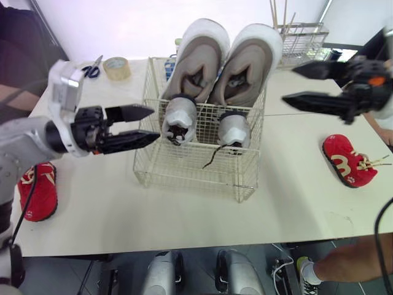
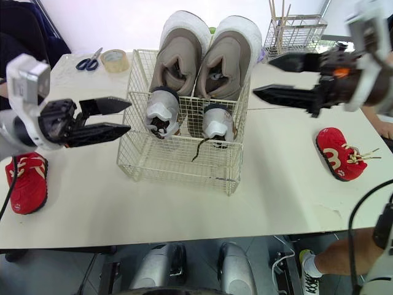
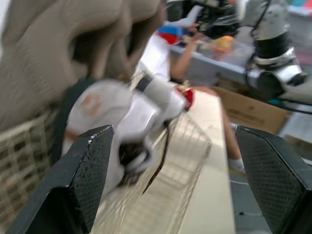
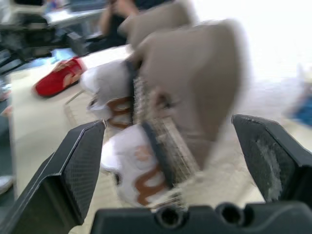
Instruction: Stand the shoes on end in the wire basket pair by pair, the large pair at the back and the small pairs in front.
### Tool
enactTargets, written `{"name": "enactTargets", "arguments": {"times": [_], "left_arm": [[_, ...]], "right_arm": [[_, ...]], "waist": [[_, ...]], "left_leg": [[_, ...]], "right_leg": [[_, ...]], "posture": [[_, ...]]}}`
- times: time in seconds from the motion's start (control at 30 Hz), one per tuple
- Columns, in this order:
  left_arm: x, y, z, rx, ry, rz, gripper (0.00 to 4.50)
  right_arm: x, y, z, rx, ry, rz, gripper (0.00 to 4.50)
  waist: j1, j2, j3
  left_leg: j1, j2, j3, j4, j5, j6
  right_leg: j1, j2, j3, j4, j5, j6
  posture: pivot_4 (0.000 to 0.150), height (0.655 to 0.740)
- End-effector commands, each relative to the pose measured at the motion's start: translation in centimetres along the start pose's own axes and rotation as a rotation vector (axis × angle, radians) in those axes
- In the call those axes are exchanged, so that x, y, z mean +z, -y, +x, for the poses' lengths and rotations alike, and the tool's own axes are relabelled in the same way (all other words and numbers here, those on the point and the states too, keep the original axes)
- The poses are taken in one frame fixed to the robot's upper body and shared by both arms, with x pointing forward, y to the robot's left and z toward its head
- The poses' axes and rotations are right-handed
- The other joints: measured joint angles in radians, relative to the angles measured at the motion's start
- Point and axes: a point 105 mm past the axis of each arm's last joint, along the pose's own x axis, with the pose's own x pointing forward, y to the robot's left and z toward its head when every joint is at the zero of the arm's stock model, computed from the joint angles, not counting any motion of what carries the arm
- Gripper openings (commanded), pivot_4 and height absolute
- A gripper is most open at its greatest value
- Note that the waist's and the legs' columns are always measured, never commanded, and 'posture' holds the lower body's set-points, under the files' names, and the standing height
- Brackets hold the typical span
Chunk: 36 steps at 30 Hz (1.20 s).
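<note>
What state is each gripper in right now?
Left gripper: open, holding nothing.
Right gripper: open, holding nothing.

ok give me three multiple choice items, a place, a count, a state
1. Where in the wire basket do the large beige shoes stand? A) back B) front C) outside it
2. How many red shoes lie on the table? A) one B) two C) four
3. Left gripper: A) open, empty B) holding a shoe C) holding a lace
Answers: 1 A, behind the small grey shoes. 2 B, one either side of the basket. 3 A, jaws apart, nothing between.
</note>
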Motion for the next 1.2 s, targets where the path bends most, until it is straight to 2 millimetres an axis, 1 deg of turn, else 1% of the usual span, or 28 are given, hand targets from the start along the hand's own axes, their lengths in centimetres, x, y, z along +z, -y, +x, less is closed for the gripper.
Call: {"name": "enactTargets", "arguments": {"times": [0.03, 0.07, 0.13, 0.17, 0.27, 0.3, 0.37, 0.5, 0.6, 0.73, 0.8, 1.0, 1.2], "left_arm": [[1.8, 0.2, 0.9, -0.099, 0.037, 0.034, 4.12], [2.3, 0.1, 1.2, -0.122, 0.050, 0.038, 4.12], [2.8, 0.1, 1.5, -0.149, 0.062, 0.038, 4.12], [2.9, 0.1, 1.8, -0.168, 0.060, 0.040, 4.12], [2.9, 0.0, 2.5, -0.199, 0.046, 0.055, 4.12], [2.9, -0.1, 2.7, -0.200, 0.052, 0.056, 4.12], [2.9, -0.1, 2.8, -0.204, 0.059, 0.054, 4.12], [2.3, 0.2, 3.2, -0.214, 0.049, 0.057, 4.12], [2.2, 0.5, 3.3, -0.213, 0.047, 0.055, 4.12], [2.4, 0.9, 3.4, -0.208, 0.057, 0.049, 4.12], [2.3, 1.1, 3.4, -0.202, 0.055, 0.045, 4.12], [1.7, 1.3, 3.7, -0.183, 0.042, 0.014, 4.12], [1.6, 1.7, 3.6, -0.173, 0.034, 0.001, 4.12]], "right_arm": [[1.6, 0.6, -3.2, -0.161, 0.000, 0.009, 4.50], [1.5, 0.8, -3.9, -0.204, -0.018, 0.026, 4.50], [1.0, 0.9, -4.7, -0.258, -0.045, 0.055, 4.50], [0.2, 1.5, -5.3, -0.327, -0.077, 0.071, 4.50], [-3.1, 3.2, -7.6, -0.536, -0.170, 0.143, 4.50], [-4.4, 3.7, -8.3, -0.596, -0.197, 0.173, 4.50], [-6.2, 3.9, -9.1, -0.656, -0.235, 0.197, 4.50], [-11.5, 4.6, -11.5, -0.799, -0.355, 0.231, 4.50], [-13.9, 4.5, -12.4, -0.841, -0.406, 0.251, 4.50], [-16.2, 4.8, -13.6, -0.894, -0.435, 0.291, 4.50], [-16.9, 5.1, -14.2, -0.921, -0.437, 0.301, 4.50], [-19.8, 6.5, -15.6, -0.975, -0.464, 0.337, 4.50], [-21.4, 7.1, -15.3, -0.931, -0.450, 0.400, 4.50]], "waist": [[0.001, 0.000, 0.000], [0.003, 0.000, 0.000], [0.000, 0.000, 0.000], [-0.001, 0.000, 0.000], [-0.001, -0.001, 0.000], [-0.001, -0.001, 0.000], [0.000, -0.001, 0.000], [0.001, -0.001, 0.000], [0.000, -0.001, 0.000], [0.000, -0.001, 0.000], [-0.001, -0.001, 0.000], [0.000, -0.001, 0.000], [-0.002, -0.001, 0.000]], "left_leg": [[0.000, 0.000, 0.000, 0.000, 0.000, 0.000], [0.000, 0.000, 0.000, 0.000, 0.000, 0.000], [0.000, 0.000, 0.000, 0.000, 0.000, 0.000], [0.000, 0.000, 0.000, 0.000, 0.000, 0.000], [0.000, 0.000, 0.001, 0.000, 0.000, 0.000], [0.000, 0.000, 0.001, 0.000, 0.000, 0.000], [0.000, 0.000, 0.001, 0.001, 0.001, -0.001], [0.000, 0.000, 0.000, 0.001, 0.003, -0.005], [0.000, 0.000, -0.001, 0.001, 0.004, -0.006], [0.001, 0.000, -0.001, 0.002, 0.004, -0.006], [0.001, 0.000, -0.001, 0.002, 0.003, -0.004], [0.003, 0.000, -0.001, 0.002, 0.003, -0.004], [0.004, 0.000, 0.000, 0.002, 0.004, -0.007]], "right_leg": [[0.000, 0.000, 0.000, 0.000, 0.000, 0.000], [0.000, 0.000, 0.000, 0.000, 0.000, 0.000], [0.000, 0.000, 0.000, 0.000, 0.000, 0.000], [0.000, 0.000, 0.001, 0.000, 0.000, 0.000], [0.000, 0.000, 0.001, 0.000, 0.000, 0.001], [0.000, 0.000, 0.001, 0.000, -0.001, 0.002], [0.000, 0.000, 0.002, 0.001, -0.001, 0.002], [0.000, 0.001, 0.002, 0.002, -0.002, 0.004], [0.001, 0.001, 0.003, 0.002, -0.002, 0.004], [0.001, 0.002, 0.004, 0.003, -0.002, 0.005], [0.001, 0.002, 0.004, 0.003, -0.002, 0.005], [0.003, 0.002, 0.005, 0.003, -0.002, 0.005], [0.003, 0.003, 0.005, 0.003, -0.002, 0.005]], "posture": [[0.150, 0.7400], [0.150, 0.7400], [0.150, 0.7400], [0.150, 0.7400], [0.150, 0.7400], [0.150, 0.7400], [0.150, 0.7400], [0.150, 0.7400], [0.150, 0.7400], [0.150, 0.7400], [0.150, 0.7400], [0.150, 0.7400], [0.150, 0.7400]]}}
